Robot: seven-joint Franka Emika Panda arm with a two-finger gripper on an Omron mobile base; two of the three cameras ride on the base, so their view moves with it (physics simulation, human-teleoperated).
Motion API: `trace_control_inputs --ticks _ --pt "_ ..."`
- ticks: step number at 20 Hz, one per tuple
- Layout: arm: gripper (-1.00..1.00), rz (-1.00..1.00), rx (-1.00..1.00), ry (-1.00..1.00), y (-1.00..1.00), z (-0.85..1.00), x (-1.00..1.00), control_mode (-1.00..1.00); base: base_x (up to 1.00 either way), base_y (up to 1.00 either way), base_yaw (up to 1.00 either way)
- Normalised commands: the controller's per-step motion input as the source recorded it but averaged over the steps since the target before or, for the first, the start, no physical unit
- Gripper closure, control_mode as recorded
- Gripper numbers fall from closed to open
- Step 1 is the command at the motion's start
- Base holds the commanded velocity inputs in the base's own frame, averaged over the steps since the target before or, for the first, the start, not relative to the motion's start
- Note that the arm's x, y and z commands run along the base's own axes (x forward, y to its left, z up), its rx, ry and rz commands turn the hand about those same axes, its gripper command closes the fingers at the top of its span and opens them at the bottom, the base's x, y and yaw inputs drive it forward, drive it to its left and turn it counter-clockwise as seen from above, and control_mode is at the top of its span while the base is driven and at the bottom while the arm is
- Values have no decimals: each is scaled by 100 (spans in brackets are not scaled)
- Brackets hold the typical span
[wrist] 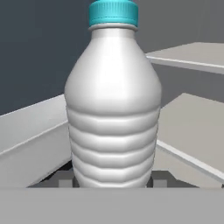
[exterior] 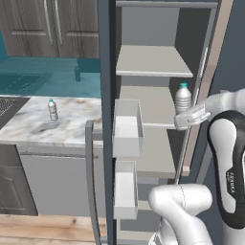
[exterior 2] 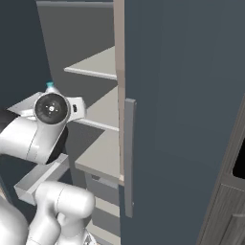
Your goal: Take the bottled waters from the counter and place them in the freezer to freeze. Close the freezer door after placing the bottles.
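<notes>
Kitchen corner, with the freezer (exterior: 158, 62) standing open and its pale shelves exposed. Its door (exterior: 106, 119) is swung wide, white bins on the inner face. The tool (exterior: 184, 116) is clenched on one water bottle (exterior: 183, 98), held upright by its lower ribbed body, blue cap uppermost. The bottle sits directly ahead of the tool, in front of the freezer opening, not yet over any shelf. The second water bottle (exterior: 52, 109) stands upright on the marble counter (exterior: 33, 127), well off to the tool's left, beyond the open door. Judgement: first bottle nearly delivered, not released. Outstanding: release, fetch second bottle, close door.
</notes>
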Motion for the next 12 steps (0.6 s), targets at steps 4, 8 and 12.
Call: trace_control_inputs --ticks 4,8,12 --pt "100 -34 0 7 0 28 0 -100 0 0 0" --pt "100 -40 0 0 0 1 -1 -100 0 0 0" --pt "100 -39 -7 -1 0 0 0 -100 0 0 0"
